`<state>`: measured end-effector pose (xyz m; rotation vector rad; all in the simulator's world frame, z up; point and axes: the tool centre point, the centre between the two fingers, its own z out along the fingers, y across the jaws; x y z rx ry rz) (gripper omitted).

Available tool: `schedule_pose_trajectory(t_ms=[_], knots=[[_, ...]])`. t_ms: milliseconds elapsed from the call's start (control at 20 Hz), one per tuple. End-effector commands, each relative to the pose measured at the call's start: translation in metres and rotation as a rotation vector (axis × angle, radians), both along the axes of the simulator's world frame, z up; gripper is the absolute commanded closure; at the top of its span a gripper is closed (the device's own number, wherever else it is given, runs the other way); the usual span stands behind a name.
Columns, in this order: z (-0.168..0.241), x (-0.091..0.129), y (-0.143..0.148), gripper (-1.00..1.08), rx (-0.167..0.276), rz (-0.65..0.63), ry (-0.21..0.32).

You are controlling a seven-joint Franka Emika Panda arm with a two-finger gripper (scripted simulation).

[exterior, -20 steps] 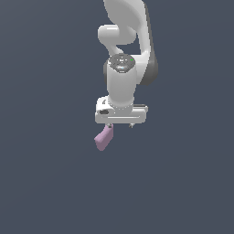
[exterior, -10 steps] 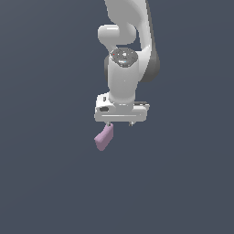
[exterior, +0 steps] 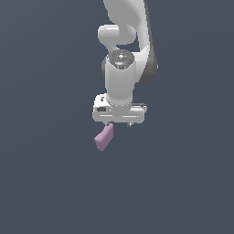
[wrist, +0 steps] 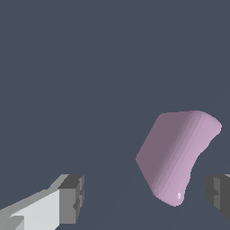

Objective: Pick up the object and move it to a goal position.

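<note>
Gripper (exterior: 119,124): pointed downward in the exterior view; fingers set apart, with one dark pad (wrist: 72,199) and the other at the frame edge in the wrist view, a broad gap between them.
Grasp: none evident; open space visible between each pad and the block.
Object (exterior: 104,137): small pale pink-lilac block, just below the gripper, offset toward the exterior view's left fingertip; upper end at or very near that fingertip in the exterior view, contact not confirmable.
Object, wrist view (wrist: 177,155): inside the finger gap, nearer one finger than the other, not centred.
Long axis: tilted, neither upright nor flat; upper end close under the gripper, lower end angled down and toward the exterior view's left.
Support: plain dark background only, resting surface not discernible.
Progress: pick-up not secured, judged from the spread fingers.
Remaining: centre over the block, close, lift, carry to goal.
Goal position: no marker visible in either view.
</note>
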<state>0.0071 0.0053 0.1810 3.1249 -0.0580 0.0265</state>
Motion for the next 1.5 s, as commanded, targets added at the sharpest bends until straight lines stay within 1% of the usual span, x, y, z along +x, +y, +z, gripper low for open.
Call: schedule_pose_trajectory(t_ms=[0, 200, 550, 800, 1100, 1450], knots=[[-0.003, 0.000, -0.005, -0.92, 0.002, -0.041, 0.001], [-0.010, -0.001, -0.018, -0.92, 0.007, -0.134, 0.004], [-0.024, -0.003, -0.045, -0.92, 0.016, -0.343, 0.009], [-0.031, -0.005, -0.059, -0.92, 0.019, -0.446, 0.011], [-0.035, -0.006, -0.066, -0.92, 0.020, -0.506, 0.012], [-0.041, -0.006, -0.066, -0.92, 0.020, -0.504, 0.012]])
